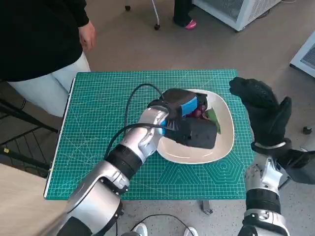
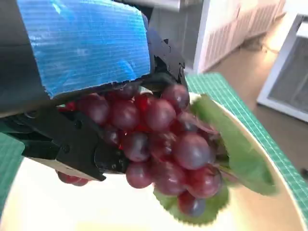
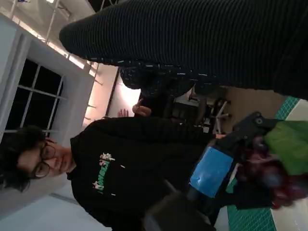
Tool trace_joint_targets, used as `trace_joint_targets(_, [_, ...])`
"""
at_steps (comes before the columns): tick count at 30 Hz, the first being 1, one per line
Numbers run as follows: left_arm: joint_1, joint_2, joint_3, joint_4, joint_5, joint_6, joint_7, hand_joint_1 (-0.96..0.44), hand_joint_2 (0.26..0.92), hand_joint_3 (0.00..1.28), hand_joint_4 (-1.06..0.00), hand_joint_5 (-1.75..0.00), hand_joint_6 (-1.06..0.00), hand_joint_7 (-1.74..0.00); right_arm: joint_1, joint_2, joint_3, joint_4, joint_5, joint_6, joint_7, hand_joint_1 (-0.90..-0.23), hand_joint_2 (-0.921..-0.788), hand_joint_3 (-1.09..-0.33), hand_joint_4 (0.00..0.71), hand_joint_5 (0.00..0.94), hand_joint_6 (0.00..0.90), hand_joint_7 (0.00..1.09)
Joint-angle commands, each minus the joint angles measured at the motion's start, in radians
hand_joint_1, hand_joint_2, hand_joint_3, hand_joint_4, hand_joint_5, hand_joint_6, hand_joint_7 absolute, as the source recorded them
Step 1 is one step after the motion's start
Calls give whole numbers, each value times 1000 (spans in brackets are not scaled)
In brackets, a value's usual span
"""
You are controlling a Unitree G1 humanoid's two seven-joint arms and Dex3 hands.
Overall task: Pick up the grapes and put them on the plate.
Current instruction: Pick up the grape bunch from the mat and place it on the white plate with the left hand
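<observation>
Grapes [image 2: 159,144], a dark red bunch with green leaves [image 2: 240,149], gripped in the left hand [image 1: 189,115] over the white plate [image 1: 224,147]; whether the bunch touches the plate's surface cannot be told. Black fingers [image 2: 72,149] closed round the side of the bunch, blue tape across the back of that hand just above the fruit. From the head view only a sliver of red and a green leaf peeking out past the hand, toward the plate's far right part. Plate lying on the green cutting mat [image 1: 98,128], right of its middle, mat covering the small table. Right hand [image 1: 266,110] raised beside the mat's right edge, well apart from the plate, holding nothing, gloved fingers loosely apart and pointing away from the robot. Person in a black top [image 1: 34,34] standing at the table's far left corner, one hand hanging near the mat's edge
</observation>
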Motion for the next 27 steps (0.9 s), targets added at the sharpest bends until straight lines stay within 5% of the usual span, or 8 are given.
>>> trace_joint_targets(1, [-17,-13,17,15,-37,30,-76,28,806,129,-234,-650,-249,-102,12,-1,4,20,-12,3,-5,-385,-921,-521,557,0,505,0])
trace_joint_targets(3, [-17,-9,5,15,-29,29,-84,-147,754,78,-102,-285,-181,-64,11,-1,5,23,-11,3,-4,-386,-921,-521,558,1,505,0])
trace_joint_targets(7, [-14,-2,-11,11,-11,19,-78,-307,727,43,-25,-71,-135,-36,9,-1,6,26,-10,4,-3,-387,-921,-521,557,0,504,0])
trace_joint_targets(17, [1,24,-32,20,3,-68,-38,-531,742,24,0,-1,-110,-16,2,2,7,43,-8,1,2,-389,-921,-518,558,1,505,1])
trace_joint_targets(27, [38,84,-11,-16,-18,-154,-1,-574,776,22,1,1,-104,-9,-1,2,7,49,-6,0,5,-390,-921,-514,560,1,507,1])
